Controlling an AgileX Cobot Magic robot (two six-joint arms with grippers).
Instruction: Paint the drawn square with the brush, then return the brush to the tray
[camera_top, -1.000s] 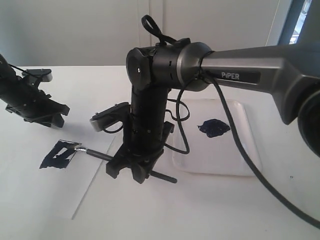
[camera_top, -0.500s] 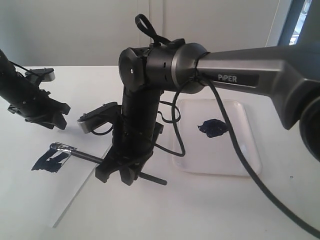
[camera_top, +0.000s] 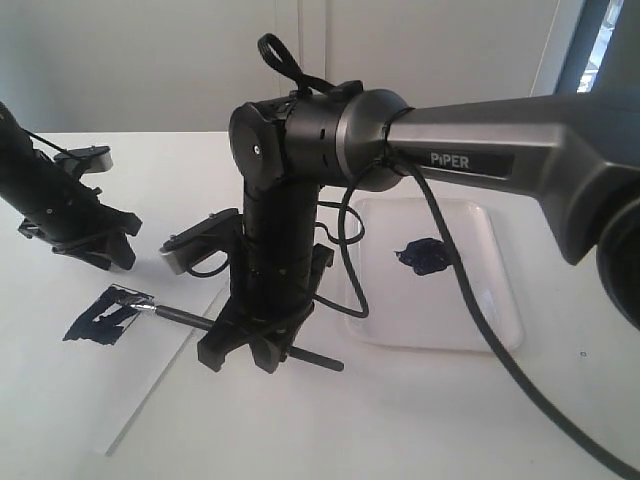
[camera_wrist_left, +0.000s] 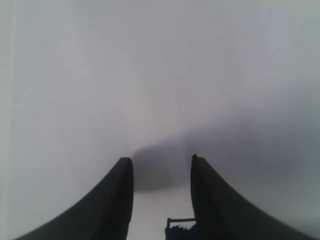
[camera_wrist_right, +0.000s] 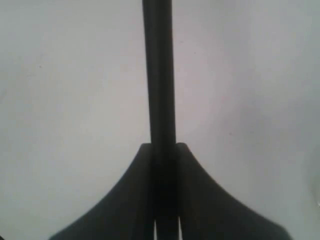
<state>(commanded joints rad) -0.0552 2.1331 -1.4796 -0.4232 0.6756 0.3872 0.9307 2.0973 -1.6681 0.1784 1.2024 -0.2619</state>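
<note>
The drawn square (camera_top: 98, 320) on the white paper sheet (camera_top: 60, 390) is streaked with blue-black paint. The brush (camera_top: 180, 317) lies low and slanted, its silver ferrule and bristles at the square's upper right corner. My right gripper (camera_top: 245, 348) is shut on the black handle, whose tail sticks out behind the jaws. In the right wrist view the handle (camera_wrist_right: 159, 75) runs straight out between the closed fingers of the right gripper (camera_wrist_right: 162, 147). My left gripper (camera_top: 95, 250) hovers behind the square, open and empty. The left wrist view shows the left gripper (camera_wrist_left: 161, 160) above a corner of the square (camera_wrist_left: 180, 231).
The tray (camera_top: 490, 300) sits to the right of the right arm, with the dark paint blob (camera_top: 428, 255) in its far half. The paper's right edge (camera_top: 165, 375) runs diagonally under the right gripper. A black cable (camera_top: 480, 340) hangs over the tray.
The right arm moved the brush tip a little left, then back slightly right. The paper and square shifted a little left. The left gripper drifted slightly toward the square.
</note>
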